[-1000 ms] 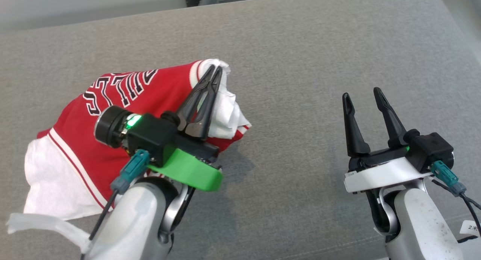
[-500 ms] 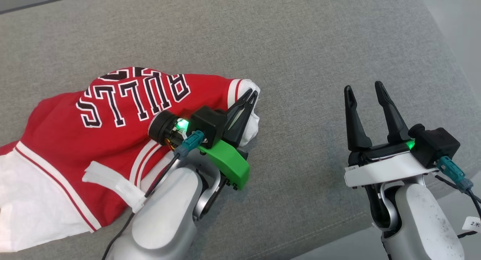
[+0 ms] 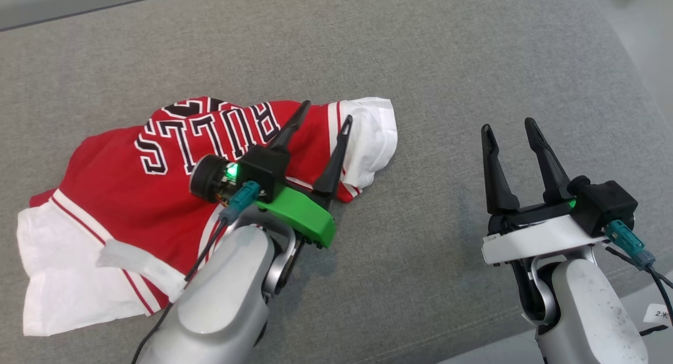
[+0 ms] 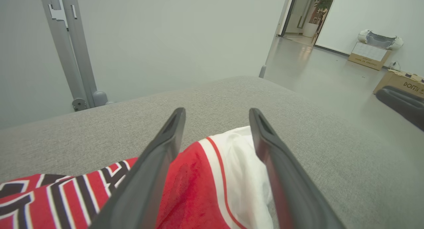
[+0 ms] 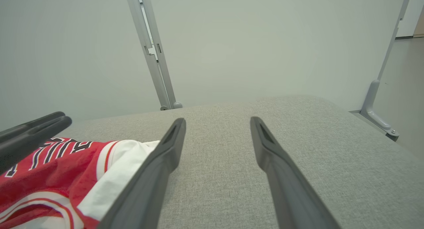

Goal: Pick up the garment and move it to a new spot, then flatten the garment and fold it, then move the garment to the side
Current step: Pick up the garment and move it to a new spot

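- The jersey (image 3: pixel 131 195) lies crumpled on the left part of the grey cushion (image 3: pixel 420 64).
- Left gripper (image 3: pixel 327 111): jaws spread open, holding nothing, over the jersey's red-and-white right edge.
- Right gripper (image 3: pixel 506 124): jaws open and empty, well apart from the jersey.
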`<state>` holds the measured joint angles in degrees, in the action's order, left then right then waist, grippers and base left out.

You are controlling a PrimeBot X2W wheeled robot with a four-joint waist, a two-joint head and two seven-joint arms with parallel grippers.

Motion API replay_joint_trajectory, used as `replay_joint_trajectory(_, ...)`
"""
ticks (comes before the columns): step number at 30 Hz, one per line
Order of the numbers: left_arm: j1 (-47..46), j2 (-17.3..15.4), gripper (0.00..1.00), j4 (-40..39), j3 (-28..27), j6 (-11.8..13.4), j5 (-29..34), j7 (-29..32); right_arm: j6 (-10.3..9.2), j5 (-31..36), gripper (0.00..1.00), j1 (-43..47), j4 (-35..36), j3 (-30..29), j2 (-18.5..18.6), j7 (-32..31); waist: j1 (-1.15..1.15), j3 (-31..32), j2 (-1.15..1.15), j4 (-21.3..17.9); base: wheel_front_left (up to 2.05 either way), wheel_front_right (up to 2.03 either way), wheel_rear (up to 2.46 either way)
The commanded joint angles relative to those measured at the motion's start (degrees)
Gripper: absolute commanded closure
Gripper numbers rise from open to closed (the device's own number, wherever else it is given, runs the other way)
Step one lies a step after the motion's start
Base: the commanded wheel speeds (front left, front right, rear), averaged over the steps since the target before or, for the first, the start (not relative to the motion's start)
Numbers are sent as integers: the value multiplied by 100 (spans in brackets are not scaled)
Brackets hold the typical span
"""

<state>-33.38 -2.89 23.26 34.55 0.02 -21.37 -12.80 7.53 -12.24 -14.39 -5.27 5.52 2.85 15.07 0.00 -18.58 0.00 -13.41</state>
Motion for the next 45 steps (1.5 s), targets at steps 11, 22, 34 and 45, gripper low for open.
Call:
replay_joint_trajectory(11, 634, -627, 0, -383, -1108, 572, -267, -219, -8, 334, 0, 222, -147, -94, 12, 32, 0, 728, 0, 803, 0, 0, 0)
replay_joint_trajectory(22, 1794, -1175, 0, -1301, -1956, 877, -218, -230, -8, 412, 0, 440, -301, -195, 96, 26, 0, 1172, 0, 1087, 0, 0, 0)
replay_joint_trajectory(34, 2603, -1331, 0, -1826, -1882, 930, -208, -125, -8, 336, 0, 747, -410, -233, 114, -26, 0, 1530, 0, 1063, 0, 0, 0)
replay_joint_trajectory(45, 2928, -1407, 0, -1906, -1786, 1023, -215, 32, -8, 286, 0, 974, -331, -271, 84, -88, 0, 1700, 0, 1034, 0, 0, 0)
